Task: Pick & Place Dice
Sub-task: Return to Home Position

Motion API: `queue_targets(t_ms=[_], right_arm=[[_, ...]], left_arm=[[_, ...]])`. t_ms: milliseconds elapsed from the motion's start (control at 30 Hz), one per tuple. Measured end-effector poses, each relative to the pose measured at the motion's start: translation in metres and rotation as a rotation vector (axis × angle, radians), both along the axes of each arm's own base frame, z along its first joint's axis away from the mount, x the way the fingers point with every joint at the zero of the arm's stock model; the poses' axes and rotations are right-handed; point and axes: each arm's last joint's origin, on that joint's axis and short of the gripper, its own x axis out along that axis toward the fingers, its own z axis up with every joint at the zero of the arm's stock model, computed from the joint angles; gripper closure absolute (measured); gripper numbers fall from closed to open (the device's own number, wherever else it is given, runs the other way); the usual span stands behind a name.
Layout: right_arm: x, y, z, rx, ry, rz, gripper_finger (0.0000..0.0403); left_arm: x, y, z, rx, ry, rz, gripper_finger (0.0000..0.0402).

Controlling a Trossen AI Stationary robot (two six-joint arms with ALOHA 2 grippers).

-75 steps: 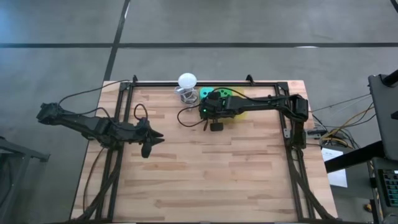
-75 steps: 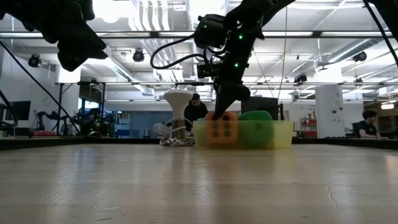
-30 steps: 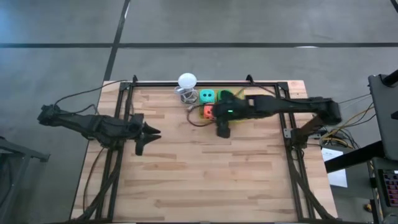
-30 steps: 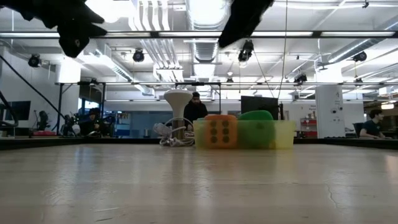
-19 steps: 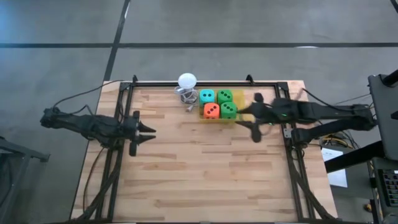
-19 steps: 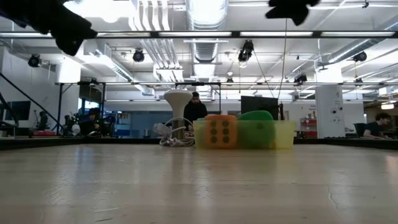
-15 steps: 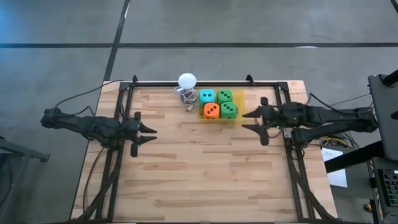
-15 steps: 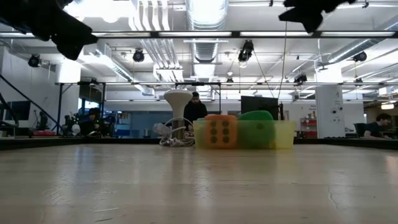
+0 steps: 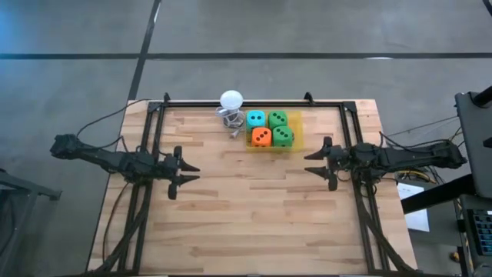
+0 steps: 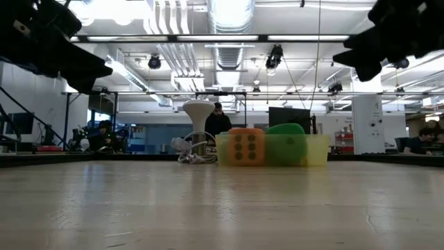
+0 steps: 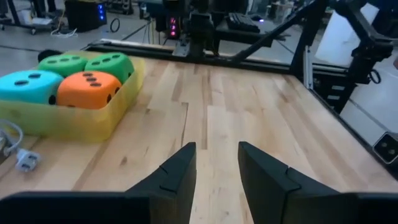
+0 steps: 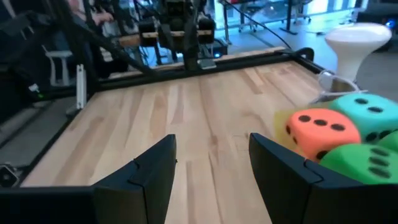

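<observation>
Four dice sit packed together in a shallow yellow tray (image 9: pixel 295 131) at the table's far middle: a teal die (image 9: pixel 255 118), a green die (image 9: pixel 277 118), an orange-red die (image 9: pixel 261 137) and a second green die (image 9: pixel 283 136). No gripper touches them. My left gripper (image 9: pixel 188 172) hovers open at the table's left side, pointing roughly level toward the right; its fingers (image 11: pixel 216 152) hold nothing. My right gripper (image 9: pixel 309 163) hovers open at the right side, facing left, with nothing between its fingers (image 12: pixel 211 146). In the low view both grippers hang high, left (image 10: pixel 90 69) and right (image 10: pixel 354 59).
A white lamp-like thing with a flared top on a solid stem (image 9: pixel 231 100) stands just left of the tray, with a small cable and plug (image 11: pixel 18 158) beside it. Black frame rails (image 9: pixel 254 103) run along the far, left and right edges. Bare wood (image 9: pixel 254 208) lies between the grippers and toward the near edge.
My right gripper has drawn back from over the tray toward the table's right edge, rising and levelling out, its fingers as wide as before. My left gripper has sunk a little and rolled. The four dice have stayed in the tray.
</observation>
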Motion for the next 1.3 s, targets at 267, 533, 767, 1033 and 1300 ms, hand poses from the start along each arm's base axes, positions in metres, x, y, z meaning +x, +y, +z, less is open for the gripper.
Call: queue_targets(t_ms=[267,533,767,1033,1300], right_arm=[[-0.009,0.001,-0.028,0.031,-0.085,0.069,0.0205],[-0.015,0.002,-0.052,0.053,-0.082,0.086,0.0216],[-0.017,0.003,-0.049,0.040,-0.117,0.154,0.0226],[-0.017,0.003,-0.049,0.032,-0.117,0.157,0.0228],[-0.017,0.002,-0.057,-0.013,-0.033,0.125,0.0230]], left_arm=[[0.000,0.000,0.000,-0.005,-0.021,-0.016,0.0277],[0.000,0.000,-0.002,0.012,-0.005,-0.018,0.0277],[-0.001,0.000,-0.019,0.023,-0.003,-0.019,0.0277],[-0.001,0.000,-0.029,0.030,-0.039,-0.021,0.0277],[-0.001,0.001,-0.029,0.053,-0.039,-0.011,0.0277]])
